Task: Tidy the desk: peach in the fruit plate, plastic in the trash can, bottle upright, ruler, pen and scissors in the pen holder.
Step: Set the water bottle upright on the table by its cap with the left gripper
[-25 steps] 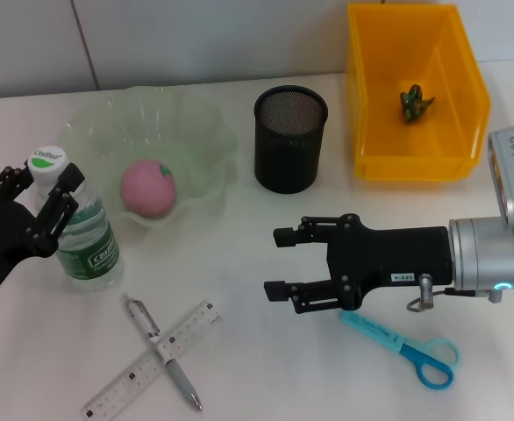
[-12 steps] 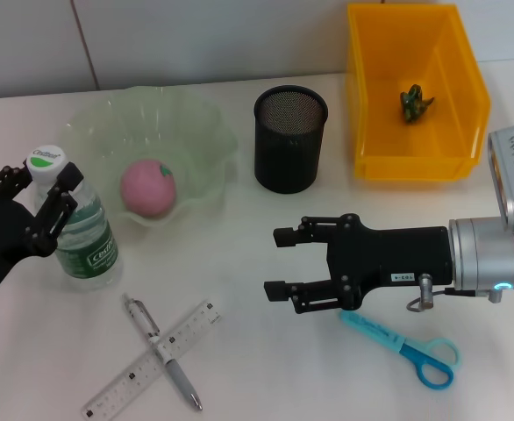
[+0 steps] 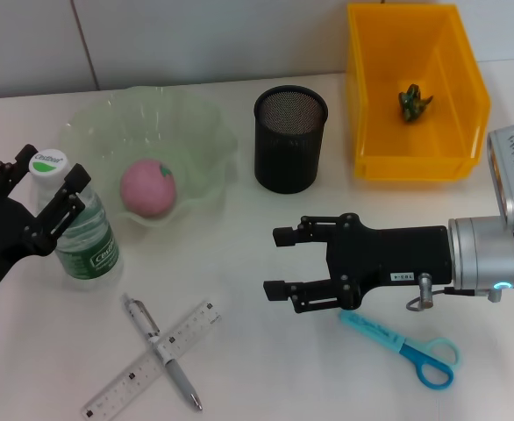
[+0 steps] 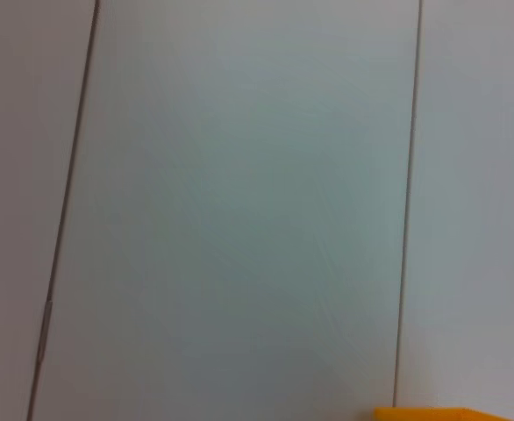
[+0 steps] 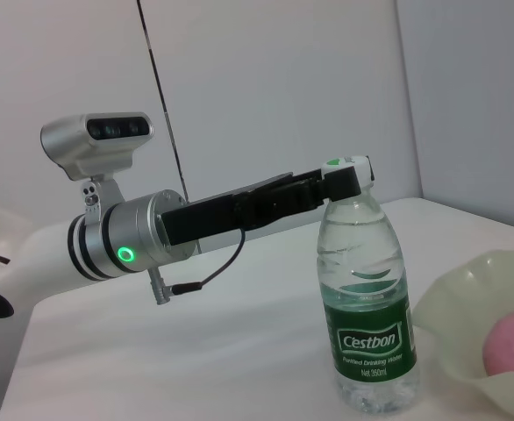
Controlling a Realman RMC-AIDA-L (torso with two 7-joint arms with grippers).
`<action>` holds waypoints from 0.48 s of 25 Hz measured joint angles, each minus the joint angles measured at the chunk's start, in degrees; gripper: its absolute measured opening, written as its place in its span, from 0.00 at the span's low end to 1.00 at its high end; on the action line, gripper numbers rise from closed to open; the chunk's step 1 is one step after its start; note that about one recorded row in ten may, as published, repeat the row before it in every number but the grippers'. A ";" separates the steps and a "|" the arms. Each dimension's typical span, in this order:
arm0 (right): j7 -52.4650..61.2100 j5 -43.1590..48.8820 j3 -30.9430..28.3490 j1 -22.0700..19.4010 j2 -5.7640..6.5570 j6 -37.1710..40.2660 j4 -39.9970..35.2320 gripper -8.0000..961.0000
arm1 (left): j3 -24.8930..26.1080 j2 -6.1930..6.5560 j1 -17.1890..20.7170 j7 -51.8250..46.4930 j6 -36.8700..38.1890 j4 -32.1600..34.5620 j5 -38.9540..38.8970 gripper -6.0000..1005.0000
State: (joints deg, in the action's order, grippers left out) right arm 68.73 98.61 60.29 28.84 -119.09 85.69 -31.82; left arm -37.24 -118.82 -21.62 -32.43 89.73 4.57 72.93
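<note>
At table's left edge: bottle (image 3: 80, 226) upright, cap up; left gripper (image 3: 39, 193) released around neck; right gripper (image 3: 280, 261) spread.

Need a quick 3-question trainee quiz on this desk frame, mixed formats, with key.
1. True or false: the peach lies in the fruit plate.
2. The left claw is at which thing? A) the top of the upright bottle B) the ruler C) the trash can
3. Short answer: the right claw hovers open above the table, between the pen holder and the scissors. What does it hold?

Key: 1 true; 2 A; 3 nothing.
</note>
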 joint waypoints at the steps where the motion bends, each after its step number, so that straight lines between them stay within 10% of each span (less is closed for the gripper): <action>1: 0.00 0.00 0.00 0.00 0.00 0.00 0.00 0.80 | -0.02 0.00 0.01 0.00 0.05 0.00 0.00 0.63; 12: 0.01 -0.01 0.00 -0.02 0.00 0.03 0.00 0.80 | -0.25 0.33 0.52 -1.75 1.53 0.60 0.40 0.79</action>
State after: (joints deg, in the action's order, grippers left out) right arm 68.75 98.61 60.29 28.82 -119.09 85.73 -31.82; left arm -37.49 -118.49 -21.10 -34.18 91.26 5.17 73.33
